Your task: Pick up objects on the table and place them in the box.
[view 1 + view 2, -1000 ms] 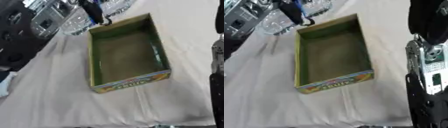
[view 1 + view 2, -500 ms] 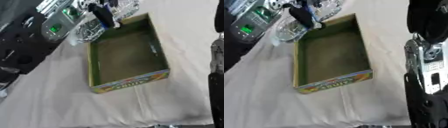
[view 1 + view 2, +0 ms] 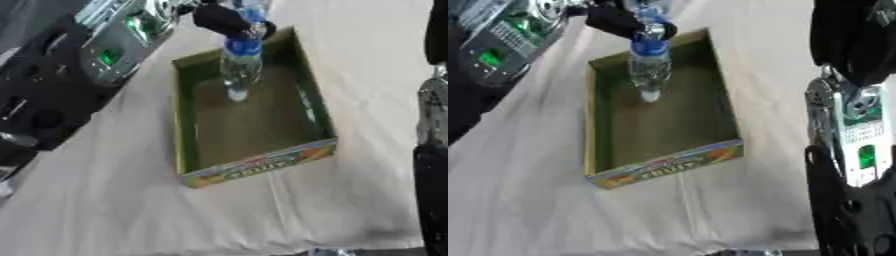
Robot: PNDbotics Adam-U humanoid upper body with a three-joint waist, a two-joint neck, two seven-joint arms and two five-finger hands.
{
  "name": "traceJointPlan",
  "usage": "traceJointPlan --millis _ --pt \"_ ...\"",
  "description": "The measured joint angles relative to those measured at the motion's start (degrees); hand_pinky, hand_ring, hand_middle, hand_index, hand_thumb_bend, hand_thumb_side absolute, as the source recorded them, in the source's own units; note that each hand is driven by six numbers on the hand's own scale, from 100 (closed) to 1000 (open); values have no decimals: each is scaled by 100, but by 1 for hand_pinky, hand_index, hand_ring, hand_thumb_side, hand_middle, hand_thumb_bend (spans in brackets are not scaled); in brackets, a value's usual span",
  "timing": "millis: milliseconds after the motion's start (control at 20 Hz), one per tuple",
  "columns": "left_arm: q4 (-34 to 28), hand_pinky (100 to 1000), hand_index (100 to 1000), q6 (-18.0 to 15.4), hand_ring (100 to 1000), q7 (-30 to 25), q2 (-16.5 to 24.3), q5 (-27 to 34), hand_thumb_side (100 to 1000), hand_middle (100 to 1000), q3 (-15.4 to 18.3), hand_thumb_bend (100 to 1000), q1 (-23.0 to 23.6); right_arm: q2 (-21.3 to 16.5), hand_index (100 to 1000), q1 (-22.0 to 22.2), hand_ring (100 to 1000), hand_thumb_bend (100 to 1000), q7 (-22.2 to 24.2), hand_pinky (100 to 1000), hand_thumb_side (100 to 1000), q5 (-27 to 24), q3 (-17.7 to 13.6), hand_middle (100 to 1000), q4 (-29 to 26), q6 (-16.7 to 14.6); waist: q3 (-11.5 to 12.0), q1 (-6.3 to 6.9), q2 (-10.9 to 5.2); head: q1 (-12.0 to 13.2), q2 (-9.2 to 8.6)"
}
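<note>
since a moment ago my left arm has swung in from the far left, carrying the clear plastic water bottle with a blue label out over the green cardboard fruit box. my left hand has its fingers curled round the bottle's upper end, so it hangs cap-down above the box's far half, not yet resting inside. it looks light, smooth and squashy, so holding by the stiffer labelled band seems wise. right arm shows at the right edge; its hand i can partly see.

Black arms, silver joints, green lights.
</note>
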Motion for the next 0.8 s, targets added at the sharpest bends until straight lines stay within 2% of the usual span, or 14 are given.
traceJointPlan --millis 550,600,650,700,800 --pt "80 791 991 158 893 158 6 414 1000 1000 0 590 0 0 940 1 974 100 1 789 1000 0 -1 911 0 -1 10 0 -14 0 0" --pt "80 795 997 159 898 159 7 435 1000 1000 0 651 0 0 940 1 974 100 1 789 1000 0 -1 911 0 -1 13 0 -17 0 0" --pt "80 796 995 157 897 157 13 455 1000 1000 0 631 1 -1 940 1 974 100 2 789 1000 0 -1 911 0 -1 18 0 -20 0 0" --pt "81 804 1000 147 907 147 35 469 997 1000 -1 705 1 -1 940 1 975 100 2 789 1000 0 -1 911 0 -2 22 0 -21 0 0" --pt "82 818 1000 78 918 78 95 502 983 1000 -2 730 10 -3 941 2 975 100 2 789 1000 0 -2 911 0 -2 39 0 -21 0 0"
